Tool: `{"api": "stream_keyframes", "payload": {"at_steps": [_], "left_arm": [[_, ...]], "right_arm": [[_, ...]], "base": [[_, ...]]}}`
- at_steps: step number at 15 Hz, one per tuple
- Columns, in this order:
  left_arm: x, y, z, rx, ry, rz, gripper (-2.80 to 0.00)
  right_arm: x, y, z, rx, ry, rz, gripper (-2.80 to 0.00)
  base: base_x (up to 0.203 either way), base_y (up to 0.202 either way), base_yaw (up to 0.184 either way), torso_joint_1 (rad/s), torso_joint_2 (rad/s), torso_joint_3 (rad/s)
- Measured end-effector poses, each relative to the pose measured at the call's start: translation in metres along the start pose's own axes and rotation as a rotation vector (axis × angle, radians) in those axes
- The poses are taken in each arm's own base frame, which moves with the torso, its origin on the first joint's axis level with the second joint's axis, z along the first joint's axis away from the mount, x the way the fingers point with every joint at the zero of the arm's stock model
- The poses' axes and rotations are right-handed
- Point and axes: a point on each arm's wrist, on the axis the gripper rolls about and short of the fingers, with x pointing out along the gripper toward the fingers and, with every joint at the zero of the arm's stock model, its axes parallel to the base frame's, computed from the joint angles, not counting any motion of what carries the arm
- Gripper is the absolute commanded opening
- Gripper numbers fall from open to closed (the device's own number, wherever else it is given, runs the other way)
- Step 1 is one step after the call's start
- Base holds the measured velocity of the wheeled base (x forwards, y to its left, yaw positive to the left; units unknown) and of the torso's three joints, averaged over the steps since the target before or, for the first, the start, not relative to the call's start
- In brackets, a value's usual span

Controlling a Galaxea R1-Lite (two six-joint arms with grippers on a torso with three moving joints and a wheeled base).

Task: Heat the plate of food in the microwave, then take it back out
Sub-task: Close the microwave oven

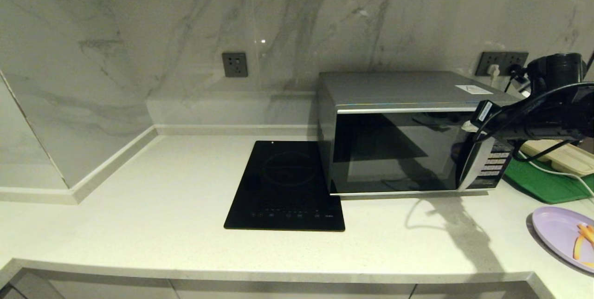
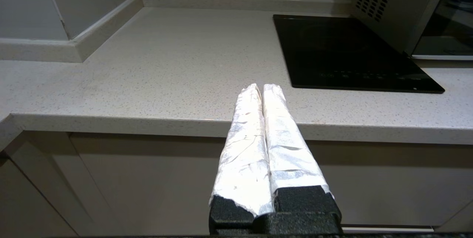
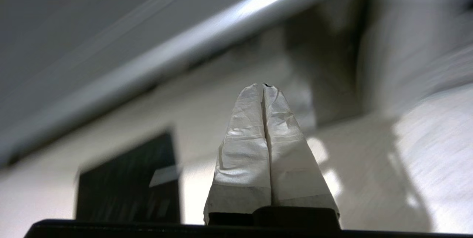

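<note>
The round, shallow lilac plate (image 1: pixel 559 231) with thin orange-yellow food sticks lies on the speckled pale stone counter (image 1: pixel 139 224) at the lower right of the head view. Right of centre stands the boxy silver-grey microwave (image 1: pixel 399 90), its glossy dark glass door closed. My right pincer (image 3: pixel 263 86), fingers wrapped in crinkled white tape, is pressed together and empty near the microwave's upper right corner. My left pincer (image 2: pixel 262 87) is likewise closed, at the counter's front edge beside the flat black glass cooktop (image 1: pixel 287 187).

Microwave (image 1: pixel 394 150) door shut, cooktop (image 1: pixel 287 187) flush beside it, bare countertop (image 1: pixel 139 206) leftward
</note>
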Motion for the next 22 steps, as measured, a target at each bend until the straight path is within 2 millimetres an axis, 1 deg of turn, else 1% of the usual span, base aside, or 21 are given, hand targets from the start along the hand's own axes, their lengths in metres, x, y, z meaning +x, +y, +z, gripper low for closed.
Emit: {"api": "stream_keyframes", "payload": {"at_steps": [3, 5, 7, 8, 11, 14, 17, 22], "left_arm": [[0.000, 0.000, 0.000, 0.000, 0.000, -0.001, -2.80], [0.000, 0.000, 0.000, 0.000, 0.000, -0.001, -2.80], [0.000, 0.000, 0.000, 0.000, 0.000, 0.000, -2.80], [0.000, 0.000, 0.000, 0.000, 0.000, -0.001, -2.80], [0.000, 0.000, 0.000, 0.000, 0.001, 0.000, -2.80], [0.000, 0.000, 0.000, 0.000, 0.000, -0.001, -2.80], [0.000, 0.000, 0.000, 0.000, 0.000, -0.001, -2.80], [0.000, 0.000, 0.000, 0.000, 0.000, -0.001, -2.80]], "right_arm": [[-0.031, 0.048, -0.041, -0.167, 0.201, 0.142, -2.80], [-0.048, 0.083, -0.067, -0.300, 0.290, 0.236, -2.80], [-0.052, 0.111, -0.077, -0.370, 0.302, 0.305, -2.80], [-0.049, 0.124, -0.079, -0.395, 0.289, 0.321, -2.80], [-0.027, 0.154, -0.082, -0.460, 0.239, 0.316, -2.80], [-0.006, 0.176, -0.092, -0.491, 0.239, 0.341, -2.80], [0.011, 0.185, -0.096, -0.501, 0.235, 0.352, -2.80], [0.033, 0.190, -0.100, -0.504, 0.207, 0.320, -2.80]], "base": [[0.000, 0.000, 0.000, 0.000, 0.00, 0.000], [0.000, 0.000, 0.000, 0.000, 0.00, 0.000], [0.000, 0.000, 0.000, 0.000, 0.00, 0.000], [0.000, 0.000, 0.000, 0.000, 0.00, 0.000], [0.000, 0.000, 0.000, 0.000, 0.00, 0.000], [0.000, 0.000, 0.000, 0.000, 0.00, 0.000], [0.000, 0.000, 0.000, 0.000, 0.00, 0.000], [0.000, 0.000, 0.000, 0.000, 0.00, 0.000]]}}
